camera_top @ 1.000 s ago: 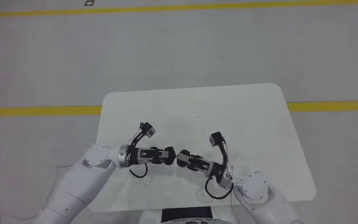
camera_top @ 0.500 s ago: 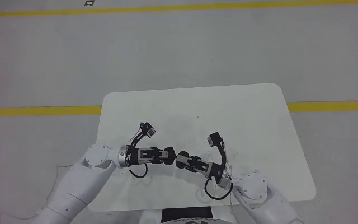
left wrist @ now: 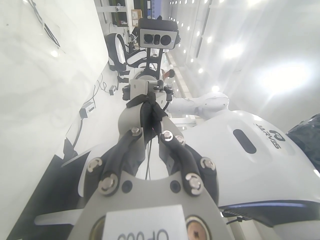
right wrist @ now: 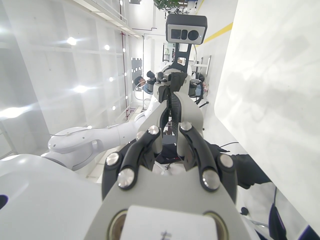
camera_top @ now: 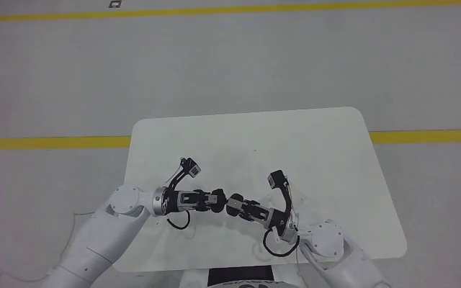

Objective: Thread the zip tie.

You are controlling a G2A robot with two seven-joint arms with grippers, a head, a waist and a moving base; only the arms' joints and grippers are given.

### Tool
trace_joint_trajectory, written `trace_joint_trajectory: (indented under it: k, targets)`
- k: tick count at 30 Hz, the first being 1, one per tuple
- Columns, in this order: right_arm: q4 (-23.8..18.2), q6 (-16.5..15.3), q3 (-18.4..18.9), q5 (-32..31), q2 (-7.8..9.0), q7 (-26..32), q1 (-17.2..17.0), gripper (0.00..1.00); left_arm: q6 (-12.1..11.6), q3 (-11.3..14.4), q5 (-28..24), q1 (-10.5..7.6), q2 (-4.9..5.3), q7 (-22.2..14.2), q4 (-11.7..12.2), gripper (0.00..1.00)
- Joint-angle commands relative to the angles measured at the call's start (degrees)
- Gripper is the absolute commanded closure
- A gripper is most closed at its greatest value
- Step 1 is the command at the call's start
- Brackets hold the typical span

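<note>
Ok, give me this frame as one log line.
left gripper: shut on thin black strand, likely zip tie | right gripper: shut, tip-to-tip with left | where: above table, robot side | threaded: cannot tell

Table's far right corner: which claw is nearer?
Right, narrowly. The right claw lies on the side toward the corner, tip to tip with the left claw, which lies beyond.

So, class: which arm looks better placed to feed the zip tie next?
Probably left. The zip tie runs through the shut left gripper toward the right gripper, which sits tip to tip with it above the table.
</note>
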Motion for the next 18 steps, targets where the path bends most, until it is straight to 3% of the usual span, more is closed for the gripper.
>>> trace_joint_trajectory:
  k: [1, 3, 5, 8, 9, 10, 11, 18]
  targets:
    - [0.0, 0.0, 0.0, 0.0, 0.05, 0.0, 0.0, 1.0, 0.0, 0.0, 0.0, 0.03, 0.04, 0.0, 0.0, 1.0]
    - [0.0, 0.0, 0.0, 0.1, 0.09, 0.0, 0.0, 1.0, 0.0, -0.1, 0.0, 0.06, 0.09, -0.1, -0.1, 1.0]
    - [0.0, 0.0, 0.0, 0.1, 0.14, -0.1, 0.0, 0.71, 0.0, -0.2, 0.1, 0.09, 0.15, -0.3, -0.1, 1.0]
    - [0.0, 0.0, 0.0, 0.3, 0.21, -0.1, 0.1, 0.56, 0.0, -0.3, 0.2, 0.14, 0.21, -0.5, -0.2, 1.0]
    - [0.0, 0.0, 0.0, 0.3, 0.23, -0.1, 0.1, 0.38, 0.0, -0.3, 0.2, 0.15, 0.23, -0.5, -0.2, 1.0]
    - [0.0, 0.0, 0.0, 0.3, 0.25, -0.1, 0.1, 0.11, 0.0, -0.3, 0.2, 0.14, 0.25, -0.6, -0.2, 1.0]
    - [0.0, 0.0, 0.0, 0.3, 0.29, -0.1, 0.1, 0.0, 0.0, -0.3, 0.2, 0.12, 0.27, -0.7, -0.2, 1.0]
    - [0.2, -1.0, 0.8, 2.5, 0.58, 1.3, 0.0, 0.0, 0.1, -0.9, 0.9, -0.22, 0.63, -2.7, 0.1, 1.0]
